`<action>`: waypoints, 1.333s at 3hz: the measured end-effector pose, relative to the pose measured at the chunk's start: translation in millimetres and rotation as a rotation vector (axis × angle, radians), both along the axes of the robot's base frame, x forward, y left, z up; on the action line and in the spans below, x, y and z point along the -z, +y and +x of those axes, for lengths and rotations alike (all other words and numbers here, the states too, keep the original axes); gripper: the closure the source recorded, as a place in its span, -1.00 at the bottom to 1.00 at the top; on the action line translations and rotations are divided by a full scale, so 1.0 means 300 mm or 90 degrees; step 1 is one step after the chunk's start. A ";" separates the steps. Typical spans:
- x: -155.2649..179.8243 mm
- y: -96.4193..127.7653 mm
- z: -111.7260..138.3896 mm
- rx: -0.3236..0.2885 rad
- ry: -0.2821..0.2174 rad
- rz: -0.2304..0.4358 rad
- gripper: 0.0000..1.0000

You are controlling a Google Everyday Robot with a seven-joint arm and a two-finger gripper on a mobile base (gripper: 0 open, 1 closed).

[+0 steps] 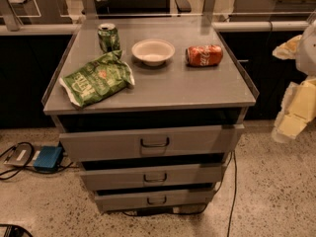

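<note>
1. A white bowl (153, 51) stands upright at the back middle of the cabinet top (187, 88). Its inside looks empty.
2. A green can (108, 37) stands upright at the back left, near the bowl but apart from it. Its top is not clear enough to say whether it is open or sealed.
3. A red can (204, 55) lies on its side just right of the bowl, not touching it.
4. A green chip bag (97, 78) lies flat at the front left. Its upper corner is close to the base of the green can.
5. The top drawer (108, 143) is pulled out a little, leaving a dark gap above its front, and its contents are hidden. The middle drawer (197, 174) and bottom drawer (123, 200) also stand slightly forward, and their insides cannot be seen.
6. The gripper (292, 122) hangs at the right edge of the view, beyond the cabinet's right side and above the level of its top. It touches nothing visible and nothing is seen in it. It is open.
7. The red can is the item nearest the gripper, but well apart from it.
</note>
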State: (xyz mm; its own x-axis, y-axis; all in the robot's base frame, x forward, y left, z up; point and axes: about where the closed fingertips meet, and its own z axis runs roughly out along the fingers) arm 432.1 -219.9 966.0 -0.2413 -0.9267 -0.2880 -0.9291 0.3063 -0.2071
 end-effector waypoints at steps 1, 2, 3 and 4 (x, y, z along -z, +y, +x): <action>0.083 0.029 -0.050 -0.017 0.017 0.065 -1.00; 0.093 0.043 -0.067 -0.024 0.019 0.083 -1.00; 0.075 0.048 -0.070 -0.027 0.018 0.086 -1.00; 0.075 0.048 -0.070 -0.027 0.018 0.086 -1.00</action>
State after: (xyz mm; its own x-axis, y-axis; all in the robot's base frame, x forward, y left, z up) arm 411.1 -205.4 943.5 -0.2118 -0.8896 -0.4046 -0.9468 0.2894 -0.1408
